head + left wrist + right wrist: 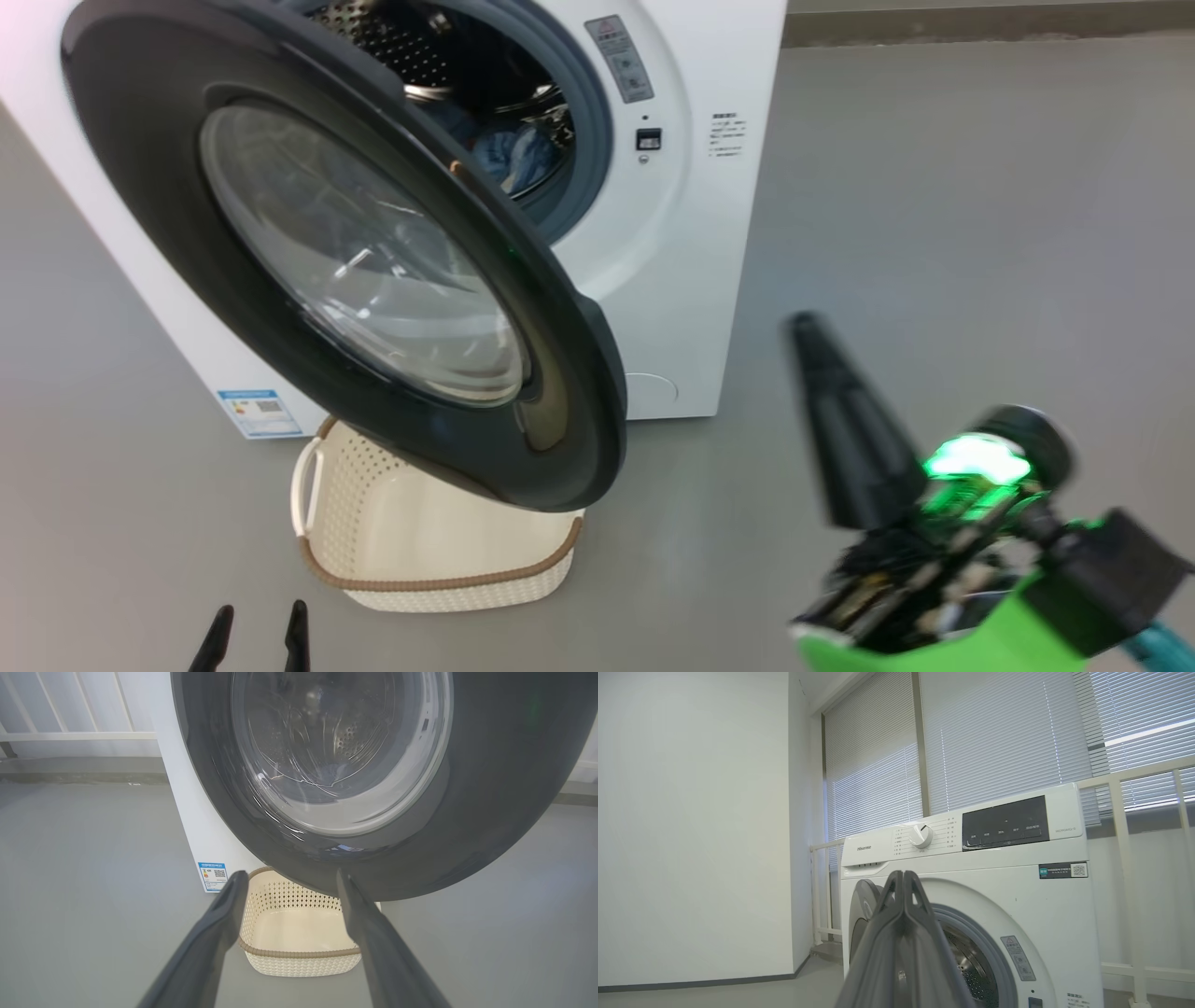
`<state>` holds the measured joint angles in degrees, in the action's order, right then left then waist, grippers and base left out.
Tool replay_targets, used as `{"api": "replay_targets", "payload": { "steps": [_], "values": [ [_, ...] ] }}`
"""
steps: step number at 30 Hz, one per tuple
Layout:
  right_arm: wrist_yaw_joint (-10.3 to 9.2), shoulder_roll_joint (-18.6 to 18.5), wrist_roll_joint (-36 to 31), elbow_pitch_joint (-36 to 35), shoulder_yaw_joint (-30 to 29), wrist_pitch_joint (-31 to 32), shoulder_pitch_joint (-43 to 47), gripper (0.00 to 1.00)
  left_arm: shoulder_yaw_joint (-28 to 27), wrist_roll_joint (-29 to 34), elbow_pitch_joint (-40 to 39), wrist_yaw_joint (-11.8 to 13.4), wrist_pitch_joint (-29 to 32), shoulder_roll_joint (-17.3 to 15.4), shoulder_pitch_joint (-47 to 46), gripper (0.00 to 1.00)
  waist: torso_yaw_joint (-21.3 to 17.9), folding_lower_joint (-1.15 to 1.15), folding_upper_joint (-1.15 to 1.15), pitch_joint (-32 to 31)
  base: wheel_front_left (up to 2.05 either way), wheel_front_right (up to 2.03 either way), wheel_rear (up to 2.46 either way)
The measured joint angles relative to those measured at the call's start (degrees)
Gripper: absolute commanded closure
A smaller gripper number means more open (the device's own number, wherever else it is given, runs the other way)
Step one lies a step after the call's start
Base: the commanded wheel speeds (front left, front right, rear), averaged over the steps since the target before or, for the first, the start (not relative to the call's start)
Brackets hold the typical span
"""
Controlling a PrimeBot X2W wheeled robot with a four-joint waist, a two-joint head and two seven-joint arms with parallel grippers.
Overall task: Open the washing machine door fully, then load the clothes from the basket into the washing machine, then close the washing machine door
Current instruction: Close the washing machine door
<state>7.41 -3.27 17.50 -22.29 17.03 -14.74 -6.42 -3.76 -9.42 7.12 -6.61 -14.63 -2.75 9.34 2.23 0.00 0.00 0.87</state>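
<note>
you are seeing the washing machine door (355, 261) hanging over the basket (439, 584), which is sitting on the floor (934, 187) before the washing machine (691, 261), the clothes (513, 154) lying inside that machine.

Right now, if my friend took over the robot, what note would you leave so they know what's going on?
Left gripper: open, empty, low in front of the basket.
Right gripper: shut, empty, raised to the right of the washing machine door.
Things: the basket sits under the door and looks empty. Blue clothes lie inside the washing machine. The door stands partly open.
Done: clothes seem loaded.
Left: swing the door shut.
</note>
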Motion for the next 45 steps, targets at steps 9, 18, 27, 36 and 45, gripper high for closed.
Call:
{"api": "replay_targets", "payload": {
  "steps": [9, 18, 27, 36, 45],
  "values": [
    [0.00, -0.5, 0.4, 10.4, 16.7, 0.0, -4.5, 1.00, 1.0, -1.1, 0.1, -0.2, 0.0, 0.1, -0.2, 0.00, 3.3, 0.00, 0.00, 0.8, 0.00, 0.00, 0.00],
    [0.00, -2.5, 3.1, 24.9, 21.1, 0.1, -6.1, 1.00, 2.8, -2.6, 0.1, -0.3, 0.0, 0.1, -2.1, 0.00, 6.5, 0.00, 0.00, 4.3, 0.00, 0.00, 0.00],
    [0.00, -2.7, 2.2, 29.5, 16.1, 0.1, -10.7, 1.00, 5.3, -4.7, 0.1, -0.2, 0.0, 0.2, -8.0, 0.00, 9.1, 0.00, 0.00, 10.2, 0.00, 0.00, 0.00],
    [0.05, -2.0, -0.3, 30.3, 7.9, 0.0, -15.5, 1.00, 7.2, -5.1, 0.4, -0.2, 0.0, 0.4, -14.5, 0.00, 11.0, 0.00, 0.00, 15.8, 0.00, 0.00, 0.00],
    [0.07, -1.3, -1.4, 31.0, -0.7, 0.0, -22.0, 1.00, 7.4, -5.1, 0.7, -0.3, 0.0, 0.5, -16.9, 0.00, 11.2, 0.00, 0.00, 19.4, 0.00, 0.00, 0.00]
  ]
}}
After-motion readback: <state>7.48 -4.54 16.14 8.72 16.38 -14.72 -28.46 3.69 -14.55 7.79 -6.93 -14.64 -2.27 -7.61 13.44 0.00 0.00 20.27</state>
